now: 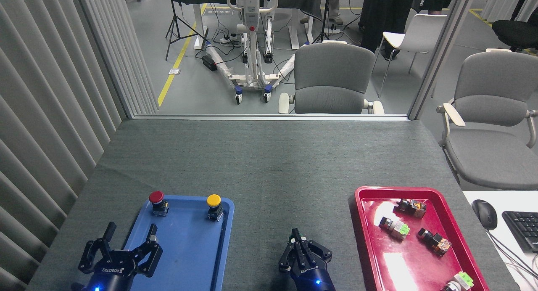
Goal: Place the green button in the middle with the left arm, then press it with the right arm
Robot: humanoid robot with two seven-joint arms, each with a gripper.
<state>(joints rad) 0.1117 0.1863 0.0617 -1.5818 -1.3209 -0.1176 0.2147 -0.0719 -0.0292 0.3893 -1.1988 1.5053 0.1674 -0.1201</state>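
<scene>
Only a sliver of the green button shows; the spot on the felt where it stands lies under my right gripper. That gripper is at the bottom centre, between the two trays, with its black fingers shut together into a point and its blue light on. My left gripper is open at the bottom left, over the left rim of the blue tray, with nothing between its fingers. The middle of the dark grey tabletop is bare felt.
A red-capped button and a yellow-capped button stand at the far end of the blue tray. The red tray at the right holds several small switch blocks. A mouse and keyboard lie further right.
</scene>
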